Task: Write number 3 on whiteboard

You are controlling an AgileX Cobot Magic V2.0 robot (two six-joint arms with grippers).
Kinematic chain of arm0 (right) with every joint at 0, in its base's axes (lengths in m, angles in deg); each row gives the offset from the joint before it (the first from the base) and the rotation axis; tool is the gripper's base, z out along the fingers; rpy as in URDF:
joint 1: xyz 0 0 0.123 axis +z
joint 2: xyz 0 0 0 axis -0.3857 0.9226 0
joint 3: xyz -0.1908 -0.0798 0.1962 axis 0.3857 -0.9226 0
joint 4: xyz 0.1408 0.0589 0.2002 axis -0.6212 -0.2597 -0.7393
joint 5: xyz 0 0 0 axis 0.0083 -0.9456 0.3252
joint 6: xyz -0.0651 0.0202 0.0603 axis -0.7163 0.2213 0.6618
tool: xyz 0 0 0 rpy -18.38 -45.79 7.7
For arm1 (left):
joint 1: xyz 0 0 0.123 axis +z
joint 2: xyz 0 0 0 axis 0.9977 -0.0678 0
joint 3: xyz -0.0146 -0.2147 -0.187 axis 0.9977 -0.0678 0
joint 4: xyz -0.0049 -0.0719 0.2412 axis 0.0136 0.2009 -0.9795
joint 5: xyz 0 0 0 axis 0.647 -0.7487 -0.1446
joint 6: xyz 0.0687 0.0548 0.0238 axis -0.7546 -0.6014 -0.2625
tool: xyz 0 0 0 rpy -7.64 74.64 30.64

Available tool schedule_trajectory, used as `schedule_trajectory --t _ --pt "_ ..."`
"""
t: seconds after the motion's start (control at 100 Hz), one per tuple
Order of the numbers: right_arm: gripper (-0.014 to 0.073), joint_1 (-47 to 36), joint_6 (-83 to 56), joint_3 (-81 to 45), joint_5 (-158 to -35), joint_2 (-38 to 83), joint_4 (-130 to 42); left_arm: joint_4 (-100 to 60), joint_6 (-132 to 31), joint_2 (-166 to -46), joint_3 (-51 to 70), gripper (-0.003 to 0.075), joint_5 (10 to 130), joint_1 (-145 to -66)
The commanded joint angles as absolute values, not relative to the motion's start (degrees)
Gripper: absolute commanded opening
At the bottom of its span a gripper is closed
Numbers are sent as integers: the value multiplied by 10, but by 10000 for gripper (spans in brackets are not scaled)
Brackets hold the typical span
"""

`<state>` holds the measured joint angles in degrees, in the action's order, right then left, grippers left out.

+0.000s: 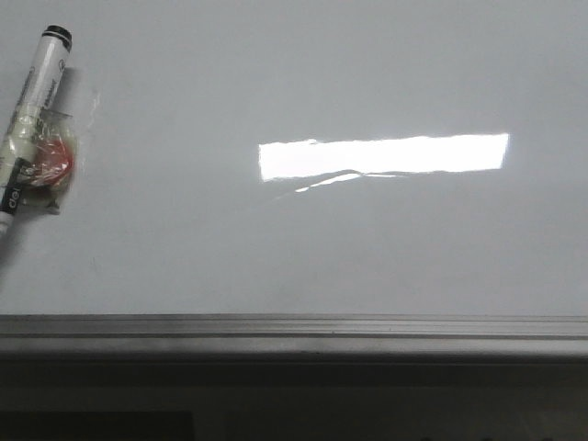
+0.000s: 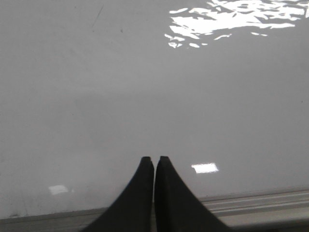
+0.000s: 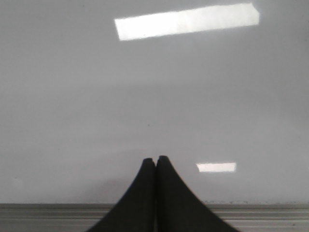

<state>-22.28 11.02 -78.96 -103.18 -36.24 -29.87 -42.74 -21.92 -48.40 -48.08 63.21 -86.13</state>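
Observation:
The whiteboard (image 1: 303, 248) is a glossy pale grey board with a bright rectangular reflection and a grey metal frame edge along its near side. No number 3 shows on it in any view. A black-capped white marker (image 1: 32, 87) lies at the far left of the board in the front view. My left gripper (image 2: 154, 158) is shut and empty over the board near its frame. My right gripper (image 3: 155, 158) is shut and empty, also over the board (image 3: 154, 96) near the frame. Neither gripper shows in the front view.
A clear plastic piece with a red part (image 1: 50, 161) lies against the marker at the far left. The grey metal frame (image 1: 294, 331) runs along the board's near edge, with a dark area below it.

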Motion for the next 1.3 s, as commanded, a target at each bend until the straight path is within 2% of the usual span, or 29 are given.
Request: schedule_trajectory --t 0.0,0.48,0.72,0.98,1.09,1.29 --pt "-66 -227 109 -803 -1023 -371 -297 -426 -219 -470 -500 -20 658 -859" --pt "-66 -227 110 -803 -1023 -371 -298 -459 -219 -470 -500 -20 659 -859" --pt "-66 -227 110 -803 -1023 -371 -376 -507 -219 -470 -500 -20 662 -859" --pt "-66 -227 110 -803 -1016 -371 -376 -429 -219 -470 -500 -20 761 -859" --pt "-66 -227 110 -803 -976 -371 -395 -429 -219 -470 -500 -20 780 -859" --pt "-66 -227 110 -803 -810 -371 -488 -429 -219 -470 -500 -20 780 -859"
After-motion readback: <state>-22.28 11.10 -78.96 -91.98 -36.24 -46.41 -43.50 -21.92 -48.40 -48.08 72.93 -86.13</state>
